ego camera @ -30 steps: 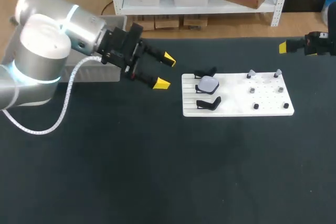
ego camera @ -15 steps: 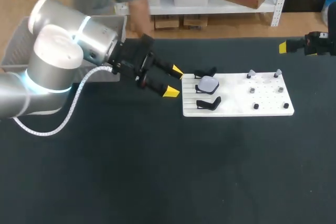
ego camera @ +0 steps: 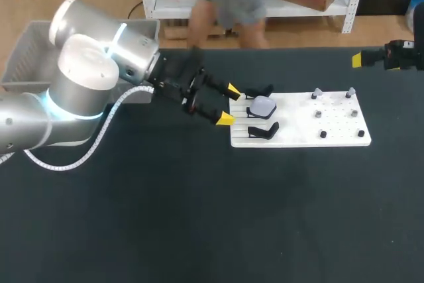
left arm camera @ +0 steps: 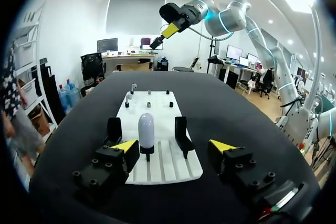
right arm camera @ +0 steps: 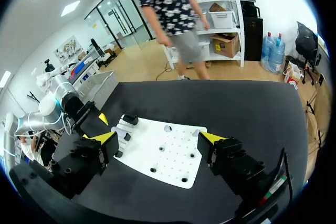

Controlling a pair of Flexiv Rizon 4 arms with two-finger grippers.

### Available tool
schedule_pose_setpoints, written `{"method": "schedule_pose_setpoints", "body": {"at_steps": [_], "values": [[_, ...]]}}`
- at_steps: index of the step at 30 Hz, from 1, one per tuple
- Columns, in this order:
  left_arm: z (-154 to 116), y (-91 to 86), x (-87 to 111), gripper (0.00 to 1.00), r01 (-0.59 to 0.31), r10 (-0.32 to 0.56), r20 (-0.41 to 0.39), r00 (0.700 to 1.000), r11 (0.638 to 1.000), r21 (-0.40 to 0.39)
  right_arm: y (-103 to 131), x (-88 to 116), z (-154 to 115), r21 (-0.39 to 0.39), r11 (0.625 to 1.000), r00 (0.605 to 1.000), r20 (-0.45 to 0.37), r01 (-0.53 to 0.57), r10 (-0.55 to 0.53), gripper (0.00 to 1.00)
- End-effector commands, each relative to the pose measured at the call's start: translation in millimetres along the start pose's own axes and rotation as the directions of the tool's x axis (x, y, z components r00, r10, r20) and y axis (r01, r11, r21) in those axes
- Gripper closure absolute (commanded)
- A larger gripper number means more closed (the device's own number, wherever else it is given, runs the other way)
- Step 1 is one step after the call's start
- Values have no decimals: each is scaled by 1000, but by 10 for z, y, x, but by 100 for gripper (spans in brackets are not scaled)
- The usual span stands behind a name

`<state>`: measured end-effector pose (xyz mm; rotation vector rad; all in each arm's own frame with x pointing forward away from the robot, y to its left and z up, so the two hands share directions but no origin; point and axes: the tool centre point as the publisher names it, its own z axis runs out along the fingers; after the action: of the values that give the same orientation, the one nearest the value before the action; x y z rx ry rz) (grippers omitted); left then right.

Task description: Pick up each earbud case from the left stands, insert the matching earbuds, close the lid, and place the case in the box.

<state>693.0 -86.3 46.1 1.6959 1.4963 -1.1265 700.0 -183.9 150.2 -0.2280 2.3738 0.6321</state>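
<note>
Plain black table (ego camera: 199,230), matte, nothing fancy. The left gripper (left arm camera: 174,146) hangs with its yellow tips spread wide and nothing between them. The earbud case (left arm camera: 146,130) sits just ahead of it, closer to one finger than the other, propped on the middle stand of the white board (left arm camera: 157,100). Empty black stands (left arm camera: 180,134) flank the case on either side.

The case is a small, rounded, pale pebble with a smooth shell; can't tell if the lid's shut. My guess is it's light, hard plastic and pretty slippery. I'd pinch it across the two broad faces, square on and gentle, so it doesn't squirt out.

Past the case, little grey earbuds (ego camera: 317,92) stand on pegs at the board's far end. The right gripper (right arm camera: 157,137), also wide open and empty, hovers well beyond that end. The grey box (ego camera: 23,57) sits behind the left arm.
</note>
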Motion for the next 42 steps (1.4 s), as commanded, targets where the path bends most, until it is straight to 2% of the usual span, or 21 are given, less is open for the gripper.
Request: {"method": "schedule_pose_setpoints", "body": {"at_steps": [1,9,13,27,36,42], "values": [[47,117,11,20,1,-1,-13,1000,1000,16,-10,1,-1,-5,1000,1000,-1,1,-1,0],[116,190,51,15,8,-8,-26,1000,1000,22,-10,1,-1,-5,1000,1000,-1,1,-1,0],[159,229,30,9,-3,4,-52,999,1000,19,-10,1,-1,-5,1000,1000,-1,1,-1,0],[291,329,47,20,1,1,-56,998,1000,29,-10,1,-1,-5,1000,1000,-1,1,-1,0],[350,340,67,35,21,-21,-32,999,1000,10,-10,1,-1,-5,1000,1000,-1,1,-1,0],[397,325,62,34,20,-20,-17,1000,1000,4,-10,1,-1,-5,1000,1000,-1,1,-1,0]]}}
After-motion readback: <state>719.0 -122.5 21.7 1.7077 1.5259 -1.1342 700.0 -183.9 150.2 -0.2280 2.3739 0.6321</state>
